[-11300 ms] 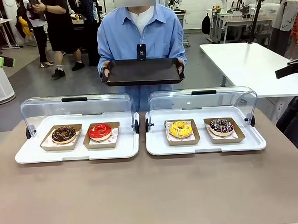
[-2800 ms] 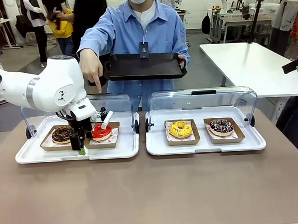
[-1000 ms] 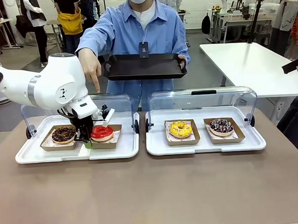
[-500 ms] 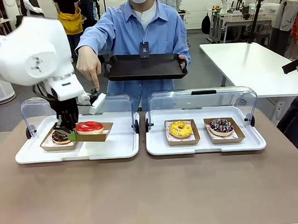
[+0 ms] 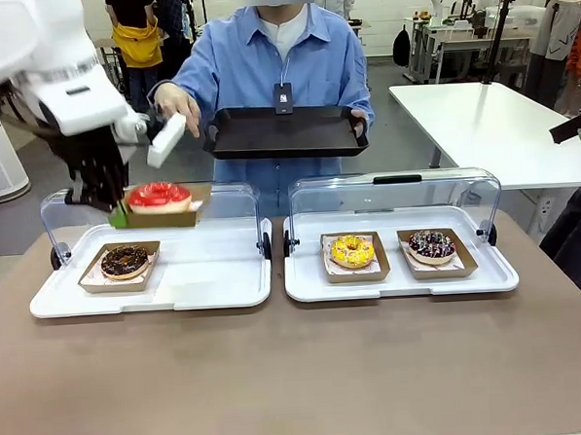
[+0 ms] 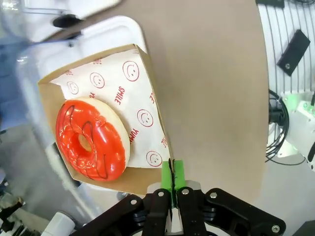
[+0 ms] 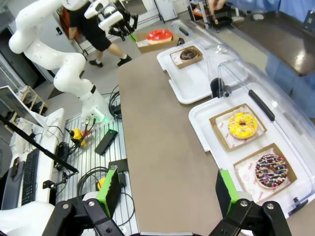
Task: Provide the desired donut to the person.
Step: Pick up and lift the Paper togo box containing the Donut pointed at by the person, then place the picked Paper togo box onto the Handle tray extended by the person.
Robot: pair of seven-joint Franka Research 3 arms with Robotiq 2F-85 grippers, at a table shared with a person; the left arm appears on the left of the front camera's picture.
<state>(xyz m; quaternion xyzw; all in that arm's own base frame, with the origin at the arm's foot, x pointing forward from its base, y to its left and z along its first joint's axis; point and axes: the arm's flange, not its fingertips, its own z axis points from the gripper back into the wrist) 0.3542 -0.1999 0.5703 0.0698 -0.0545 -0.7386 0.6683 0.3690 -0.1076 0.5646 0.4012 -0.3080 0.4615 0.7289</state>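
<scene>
Gripping the rim of a brown cardboard tray (image 5: 169, 220), the left gripper (image 5: 118, 216) is clamped shut on it, its green pads (image 6: 178, 173) pinched together over the cardboard edge. A red-glazed donut (image 5: 159, 196) lies in that tray on paper printed with smiley faces (image 6: 135, 110). Tray and donut hang in the air above the left white serving tray (image 5: 211, 285), about level with the top of its clear lid (image 5: 221, 197). They are below and to the picture's left of the black tray (image 5: 281, 135) that the person (image 5: 273, 67) holds out at the far side of the table (image 5: 299, 373). One of the person's hands (image 5: 174, 102) is raised near the robot's wrist; the other (image 5: 358, 123) grips the black tray's edge. A chocolate donut (image 5: 125, 258) sits in its own cardboard tray on the left white tray. A yellow donut (image 5: 352, 249) and a dark sprinkled donut (image 5: 431, 244) sit side by side on the right white tray (image 5: 401, 285). The right gripper (image 7: 167, 189) is spread wide and grasps nothing, high above the table's near side.
</scene>
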